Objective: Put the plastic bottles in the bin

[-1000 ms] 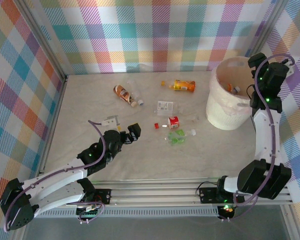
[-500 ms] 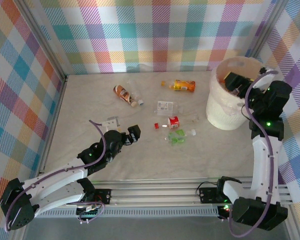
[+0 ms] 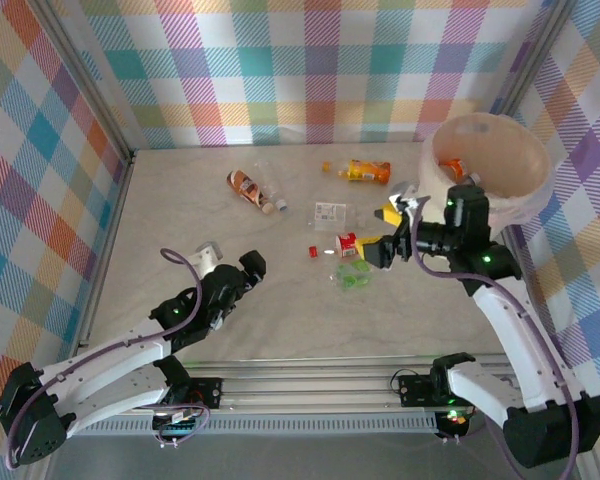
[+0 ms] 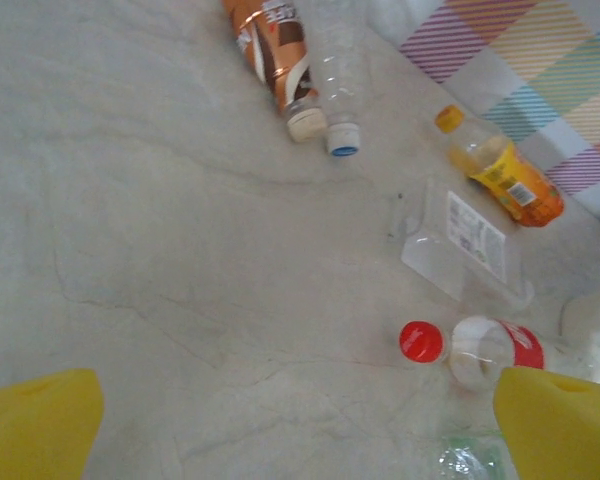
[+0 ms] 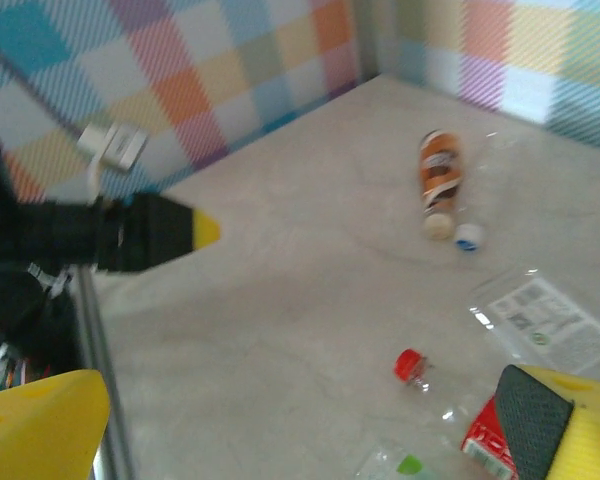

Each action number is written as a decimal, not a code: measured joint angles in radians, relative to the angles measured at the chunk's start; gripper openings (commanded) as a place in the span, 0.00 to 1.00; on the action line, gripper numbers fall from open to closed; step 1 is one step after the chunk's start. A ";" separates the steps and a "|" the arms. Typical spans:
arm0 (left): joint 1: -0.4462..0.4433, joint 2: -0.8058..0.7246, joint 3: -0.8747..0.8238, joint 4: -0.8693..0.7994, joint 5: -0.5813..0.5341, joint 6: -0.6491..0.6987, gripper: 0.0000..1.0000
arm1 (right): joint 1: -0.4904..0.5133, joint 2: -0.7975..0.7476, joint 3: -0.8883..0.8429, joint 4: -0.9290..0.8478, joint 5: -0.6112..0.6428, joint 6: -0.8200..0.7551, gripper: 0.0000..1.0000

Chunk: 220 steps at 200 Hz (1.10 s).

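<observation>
Overhead, the right arm hides the lower wall of the bin [image 3: 510, 160] at far right, and a bottle inside [image 3: 454, 170] is hard to make out. The right gripper [image 3: 385, 232], jaws spread and empty, hovers beside the red-label bottle [image 3: 347, 243]. The left gripper [image 3: 246, 270] is likewise spread. The left wrist view resolves a clear blue-capped bottle [image 4: 335, 90] touching the brown-label bottle [image 4: 275, 40]. A green bottle [image 4: 465, 465] is cut off at the lower edge.

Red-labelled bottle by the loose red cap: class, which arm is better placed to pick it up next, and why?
Right. The open right gripper hangs just beside the red-labelled bottle and is the arm nearer the bin. The left gripper, also open, sits farther away.
</observation>
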 measured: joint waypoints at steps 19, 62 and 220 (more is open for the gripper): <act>0.001 0.037 0.004 -0.022 -0.003 -0.027 1.00 | 0.045 0.080 0.009 -0.095 -0.037 -0.136 1.00; 0.001 0.101 0.037 -0.045 0.001 -0.047 1.00 | 0.180 0.330 0.026 -0.281 0.084 -0.432 1.00; 0.007 0.121 0.049 -0.050 0.001 -0.053 1.00 | 0.254 0.691 -0.019 -0.092 0.672 -0.981 0.99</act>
